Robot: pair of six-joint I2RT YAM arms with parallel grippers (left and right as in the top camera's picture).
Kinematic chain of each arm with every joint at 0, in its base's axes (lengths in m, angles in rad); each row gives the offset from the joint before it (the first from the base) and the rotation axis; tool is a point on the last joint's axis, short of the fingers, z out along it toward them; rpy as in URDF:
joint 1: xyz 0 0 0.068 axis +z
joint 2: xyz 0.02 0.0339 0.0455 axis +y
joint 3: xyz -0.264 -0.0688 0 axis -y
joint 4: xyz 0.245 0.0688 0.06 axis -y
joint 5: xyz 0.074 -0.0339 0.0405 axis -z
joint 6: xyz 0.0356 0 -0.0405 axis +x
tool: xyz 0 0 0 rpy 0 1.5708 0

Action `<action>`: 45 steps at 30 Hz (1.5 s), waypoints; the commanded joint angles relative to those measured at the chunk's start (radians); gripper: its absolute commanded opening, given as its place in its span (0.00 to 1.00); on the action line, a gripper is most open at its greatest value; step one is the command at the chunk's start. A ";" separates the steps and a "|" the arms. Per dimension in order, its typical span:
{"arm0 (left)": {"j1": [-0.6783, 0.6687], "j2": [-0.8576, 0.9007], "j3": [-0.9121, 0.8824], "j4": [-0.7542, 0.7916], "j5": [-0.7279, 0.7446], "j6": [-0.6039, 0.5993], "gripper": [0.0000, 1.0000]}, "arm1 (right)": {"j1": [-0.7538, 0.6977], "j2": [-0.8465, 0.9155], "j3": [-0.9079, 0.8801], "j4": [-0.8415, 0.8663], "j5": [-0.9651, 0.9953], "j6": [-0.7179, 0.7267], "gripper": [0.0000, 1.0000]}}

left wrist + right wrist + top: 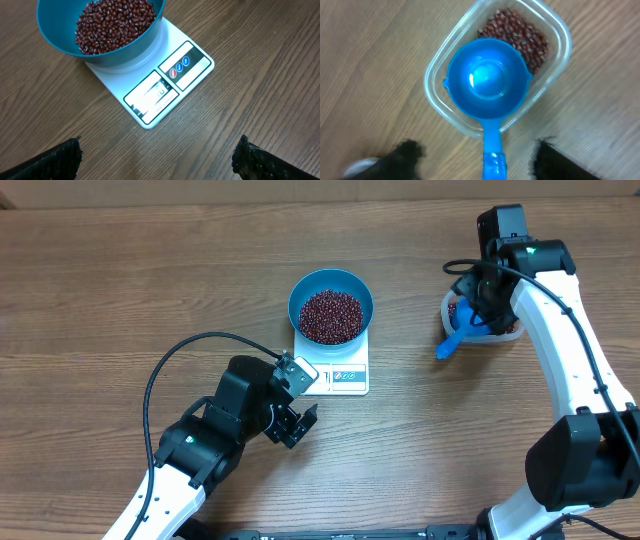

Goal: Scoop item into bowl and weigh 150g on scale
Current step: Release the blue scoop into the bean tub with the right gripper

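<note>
Bowl [361,286] covers scale [345,378] far half; left gripper [297,423] spread near display edge.

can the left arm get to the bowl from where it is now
Probably yes. The left end effector hangs open just short of the scale, with bare table between, and the bowl sits on the scale's far side with nothing over its rim.

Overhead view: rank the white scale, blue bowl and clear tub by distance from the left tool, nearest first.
From the left tool:
1. Flat white square scale, just beyond it.
2. Round bright blue bowl, on the scale, farther back.
3. Clear plastic tub, far right side.
</note>
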 commanded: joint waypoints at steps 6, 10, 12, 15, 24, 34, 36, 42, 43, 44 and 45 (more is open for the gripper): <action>0.006 0.003 -0.004 0.003 0.018 0.004 1.00 | -0.003 -0.009 0.077 -0.230 0.011 -0.288 1.00; 0.006 0.003 -0.004 0.003 0.018 0.004 1.00 | -0.003 -0.023 0.146 -0.341 -0.038 -0.362 1.00; 0.006 0.003 -0.004 0.003 0.018 0.004 1.00 | -0.003 -0.035 0.185 -0.380 -0.091 -0.411 1.00; 0.006 0.003 -0.004 0.003 0.018 0.004 1.00 | -0.003 -0.058 0.251 -0.426 -0.183 -0.477 1.00; 0.006 0.003 -0.004 0.003 0.018 0.004 1.00 | -0.003 -0.118 0.344 -0.492 -0.245 -0.526 1.00; 0.006 0.003 -0.004 0.003 0.018 0.005 1.00 | -0.003 -0.114 0.343 -0.482 -0.245 -0.526 1.00; 0.006 0.003 -0.004 0.003 0.018 0.004 1.00 | -0.003 -0.114 0.343 -0.481 -0.245 -0.526 1.00; 0.006 0.003 -0.004 0.003 0.018 0.004 1.00 | -0.003 -0.114 0.343 -0.479 -0.245 -0.526 1.00; 0.006 0.003 -0.004 0.003 0.018 0.004 1.00 | -0.003 -0.114 0.343 -0.479 -0.245 -0.526 1.00; 0.006 0.003 -0.004 0.003 0.018 0.004 1.00 | -0.003 -0.114 0.343 -0.479 -0.246 -0.526 1.00; 0.006 0.003 -0.004 0.003 0.018 0.004 1.00 | -0.003 -0.114 0.343 -0.479 -0.245 -0.526 1.00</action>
